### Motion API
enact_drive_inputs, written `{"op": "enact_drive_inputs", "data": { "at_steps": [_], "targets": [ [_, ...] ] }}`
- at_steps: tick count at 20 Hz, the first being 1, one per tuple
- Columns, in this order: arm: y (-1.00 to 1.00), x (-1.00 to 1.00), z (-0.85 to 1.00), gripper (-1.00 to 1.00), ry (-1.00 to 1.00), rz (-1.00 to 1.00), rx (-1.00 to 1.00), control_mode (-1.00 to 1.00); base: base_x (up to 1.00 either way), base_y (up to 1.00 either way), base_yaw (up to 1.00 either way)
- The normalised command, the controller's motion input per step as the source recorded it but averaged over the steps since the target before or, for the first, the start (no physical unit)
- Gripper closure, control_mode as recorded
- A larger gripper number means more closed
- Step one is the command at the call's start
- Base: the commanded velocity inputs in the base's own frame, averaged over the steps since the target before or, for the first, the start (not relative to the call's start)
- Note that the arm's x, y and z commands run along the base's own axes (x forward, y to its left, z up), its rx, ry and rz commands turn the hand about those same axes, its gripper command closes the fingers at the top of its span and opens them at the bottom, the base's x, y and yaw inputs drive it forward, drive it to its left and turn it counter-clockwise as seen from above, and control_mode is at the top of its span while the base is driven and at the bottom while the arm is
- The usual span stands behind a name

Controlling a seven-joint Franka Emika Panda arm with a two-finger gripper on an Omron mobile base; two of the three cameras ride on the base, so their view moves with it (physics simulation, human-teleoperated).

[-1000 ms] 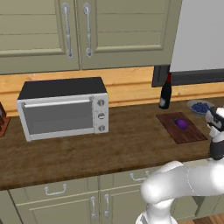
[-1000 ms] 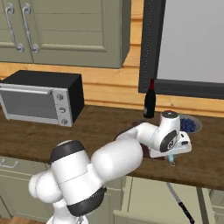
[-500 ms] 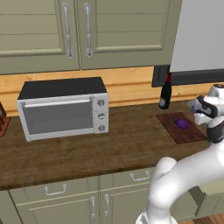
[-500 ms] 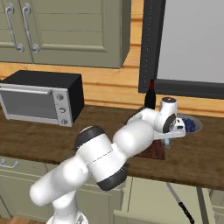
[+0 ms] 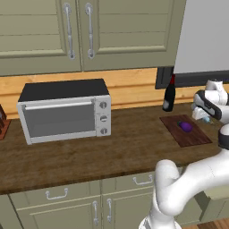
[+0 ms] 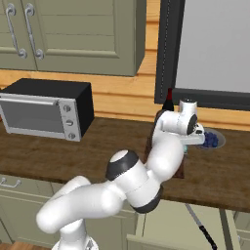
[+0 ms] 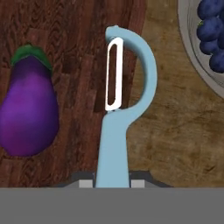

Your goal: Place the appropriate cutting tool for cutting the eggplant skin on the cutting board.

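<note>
Since half a second ago the arm has swung its wrist farther up and back over the right end of the worktop (image 5: 89,165), and the end effector (image 7: 112,183) now hangs above the board (image 5: 185,130) rather than in front of it. It is clenched on the peeler (image 7: 120,109), gripping the light-blue handle low down, so the curved head and pale blade stick out ahead of the fingers. From the hand camera, left to right: the eggplant (image 7: 29,109) lies on the board with its green cap away from the fingers, the peeler hangs just beside it over the board's right edge, partly over bare worktop, and the rim of a bowl (image 7: 188,43) of dark berries shows at the far right. Whether the peeler touches the board cannot be told. On the left base camera a toaster oven (image 5: 65,111) sits at the left, a dark bottle (image 5: 169,94) stands behind the board, and the eggplant (image 5: 185,127) rests near the board's middle. On the right base camera the arm covers most of the board, but the bowl (image 6: 213,139) shows just right of the wrist.
</note>
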Motion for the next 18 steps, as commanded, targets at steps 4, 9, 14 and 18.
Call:
{"op": "enact_drive_inputs", "data": {
  "at_steps": [4, 9, 14, 18],
  "targets": [
    [0.00, -0.22, 0.00, 1.00, 0.01, 0.00, 0.00, -1.00, 0.00, 0.00, 0.00],
    [0.00, -0.41, -0.06, 1.00, 0.01, 0.00, 0.00, -1.00, 0.00, 0.00, 0.00],
    [0.02, -0.52, -0.15, 1.00, 0.07, 0.00, 0.00, -1.00, 0.00, 0.00, 0.00],
    [0.27, -0.38, -0.20, 1.00, 0.10, 0.00, 0.00, -1.00, 0.00, 0.00, 0.00]
  ]
}}
